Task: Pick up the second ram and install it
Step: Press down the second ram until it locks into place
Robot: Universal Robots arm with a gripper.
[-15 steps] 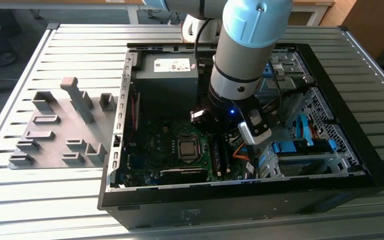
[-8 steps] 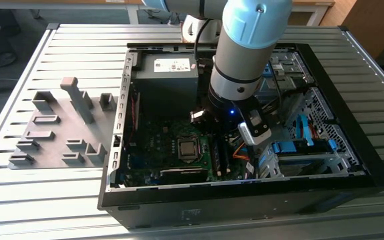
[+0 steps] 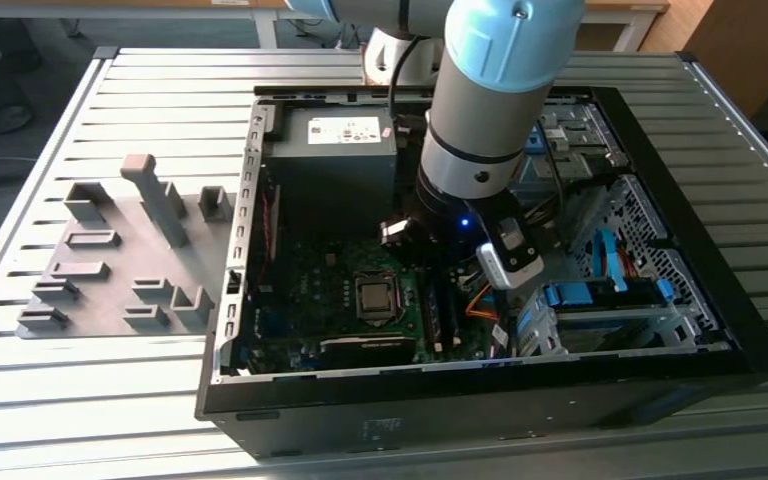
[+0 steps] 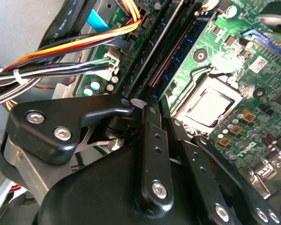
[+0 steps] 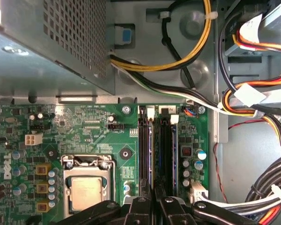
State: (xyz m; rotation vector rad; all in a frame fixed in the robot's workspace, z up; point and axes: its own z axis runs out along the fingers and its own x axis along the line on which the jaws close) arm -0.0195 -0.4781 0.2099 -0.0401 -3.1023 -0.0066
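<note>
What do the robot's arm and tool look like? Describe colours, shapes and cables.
The arm is a thick grey tube with pale blue joint caps and a black band low down. A black cable runs beside it, and a small blue light glows near the wrist. The tool is black, with flat linkage bars fastened by silver screws.

Cable bundles (image 5: pixel 253 117) crowd my claw (image 5: pixel 152 206) on one side of the memory slots (image 5: pixel 159 150); the processor socket (image 5: pixel 86 187) lies low on the other.
</note>
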